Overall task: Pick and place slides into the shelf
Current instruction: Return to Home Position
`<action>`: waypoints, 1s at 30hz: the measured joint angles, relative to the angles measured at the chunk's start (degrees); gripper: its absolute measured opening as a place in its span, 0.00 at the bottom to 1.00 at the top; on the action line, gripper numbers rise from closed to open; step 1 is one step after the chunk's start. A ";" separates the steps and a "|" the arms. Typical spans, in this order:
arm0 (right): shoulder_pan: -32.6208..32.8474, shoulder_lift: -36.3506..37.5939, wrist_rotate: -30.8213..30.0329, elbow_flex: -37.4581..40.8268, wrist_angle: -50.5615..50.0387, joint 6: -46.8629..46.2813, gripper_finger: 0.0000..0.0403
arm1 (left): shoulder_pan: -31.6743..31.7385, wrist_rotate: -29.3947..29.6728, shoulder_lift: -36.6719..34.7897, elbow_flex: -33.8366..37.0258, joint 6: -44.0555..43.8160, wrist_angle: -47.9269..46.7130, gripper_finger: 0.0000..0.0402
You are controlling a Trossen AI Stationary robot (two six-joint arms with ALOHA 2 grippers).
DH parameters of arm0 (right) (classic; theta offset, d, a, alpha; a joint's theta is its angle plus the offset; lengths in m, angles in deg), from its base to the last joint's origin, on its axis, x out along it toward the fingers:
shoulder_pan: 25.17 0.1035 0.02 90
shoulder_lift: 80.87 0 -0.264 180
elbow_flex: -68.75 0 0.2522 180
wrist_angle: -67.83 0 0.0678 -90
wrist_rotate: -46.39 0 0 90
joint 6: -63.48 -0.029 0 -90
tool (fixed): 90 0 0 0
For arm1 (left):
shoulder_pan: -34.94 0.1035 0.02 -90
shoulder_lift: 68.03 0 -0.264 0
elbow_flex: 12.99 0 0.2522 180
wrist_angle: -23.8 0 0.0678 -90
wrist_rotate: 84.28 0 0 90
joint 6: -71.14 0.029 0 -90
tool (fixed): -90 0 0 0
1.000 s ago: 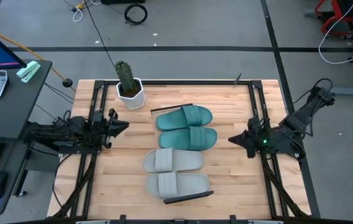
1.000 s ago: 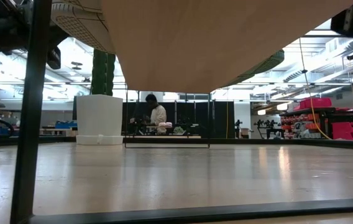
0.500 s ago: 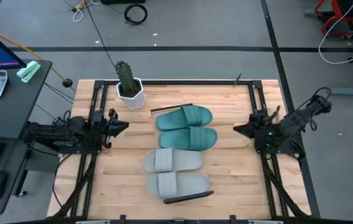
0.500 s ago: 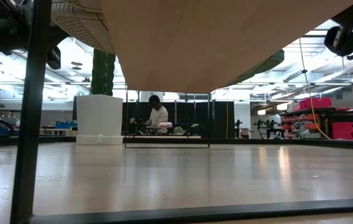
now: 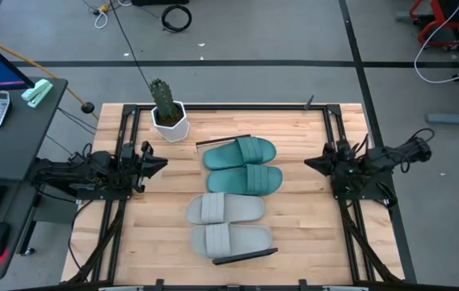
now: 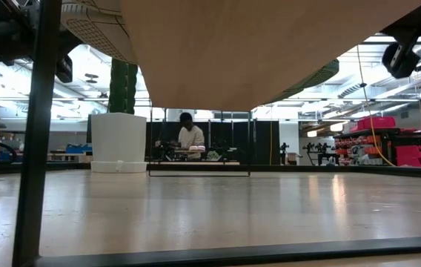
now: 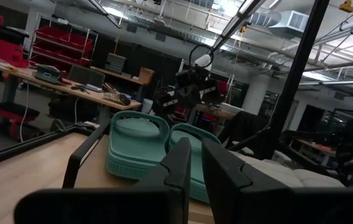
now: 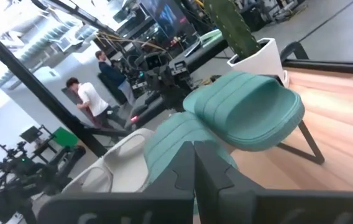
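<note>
On the long pale-wood shelf with thin black metal edging, four ribbed-strap rubber slides are lined up side by side: the teal-green pair nearer the potted cactus, the light grey pair next to it. The left gripper is held at the wooden table's left edge and the right gripper at its right edge, the left slightly open and empty, the right clenched on nothing.
</note>
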 joint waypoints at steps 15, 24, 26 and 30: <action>-11.14 4.59 8.30 3.89 7.75 5.70 0.00 | 0.00 0.00 0.00 0.00 0.01 0.00 0.12; -13.90 6.04 11.67 3.39 6.02 7.34 0.00 | 0.00 0.00 0.02 0.00 0.01 0.00 0.10; -13.90 6.04 12.23 3.39 5.24 9.17 0.00 | 0.02 -0.02 0.02 0.00 0.03 0.00 0.09; -13.90 6.04 12.79 3.39 0.87 11.20 0.00 | 0.00 -0.02 0.02 0.00 0.04 0.00 0.09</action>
